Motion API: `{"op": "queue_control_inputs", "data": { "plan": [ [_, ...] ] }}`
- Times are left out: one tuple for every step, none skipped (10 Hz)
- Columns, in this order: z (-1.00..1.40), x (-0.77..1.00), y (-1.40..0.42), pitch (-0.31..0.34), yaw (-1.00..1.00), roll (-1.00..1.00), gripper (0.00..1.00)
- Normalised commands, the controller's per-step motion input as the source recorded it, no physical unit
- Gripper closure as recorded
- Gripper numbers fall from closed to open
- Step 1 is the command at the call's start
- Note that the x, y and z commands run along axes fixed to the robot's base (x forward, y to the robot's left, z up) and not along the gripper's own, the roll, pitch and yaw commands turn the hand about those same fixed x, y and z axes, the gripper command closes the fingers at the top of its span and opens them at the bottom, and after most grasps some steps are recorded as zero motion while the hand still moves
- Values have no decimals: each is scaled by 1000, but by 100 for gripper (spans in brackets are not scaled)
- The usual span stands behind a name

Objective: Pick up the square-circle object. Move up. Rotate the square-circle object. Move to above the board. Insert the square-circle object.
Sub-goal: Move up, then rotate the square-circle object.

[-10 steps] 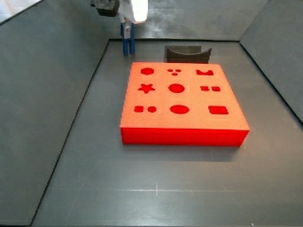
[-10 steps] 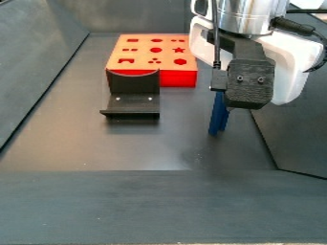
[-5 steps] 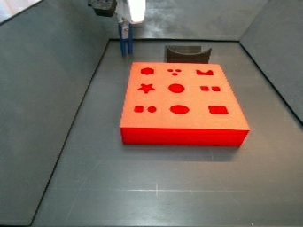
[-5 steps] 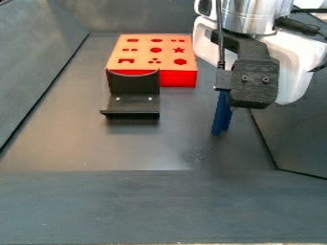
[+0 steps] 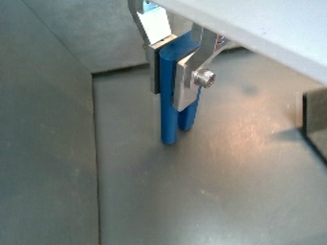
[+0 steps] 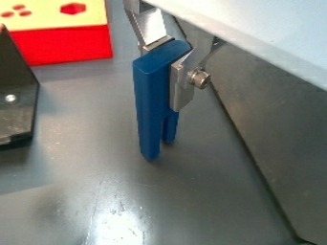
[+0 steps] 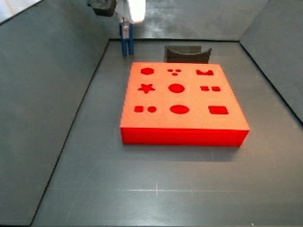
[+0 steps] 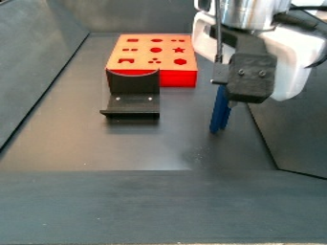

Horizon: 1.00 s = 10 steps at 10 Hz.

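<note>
Tool (image 6: 167, 69) clenched on the square-circle object (image 6: 155, 105), gripping its upper end w/ silver fingers (image 5: 194, 75). Blue block hangs upright, prongs down, just above the grey floor (image 8: 141, 144). In a side view it's (image 8: 220, 107) well apart from the board (image 8: 156, 57), w/ the fixture (image 8: 130, 96) near the board's front edge.

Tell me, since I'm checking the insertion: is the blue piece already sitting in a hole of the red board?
No: in a side view the square-circle object hangs upright in the end effector, away from the board.
</note>
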Motion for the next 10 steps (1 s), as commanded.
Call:
{"op": "queue_control_inputs", "data": {
  "plan": [
    [752,-69,67,66,39,-5,100],
    [653,-44,42,81,11,11,100],
    [490,-29,29,96,-8,40,100],
    [362,-22,17,97,-5,58,100],
    [186,-15,8,98,7,78,100],
    [1000,336,-758,0,0,0,100],
    [1000,358,-792,-12,4,-1,100],
    [1000,287,-702,46,12,8,100],
    [1000,263,-639,51,12,22,100],
    [1000,225,-506,79,12,44,100]
  ]
}}
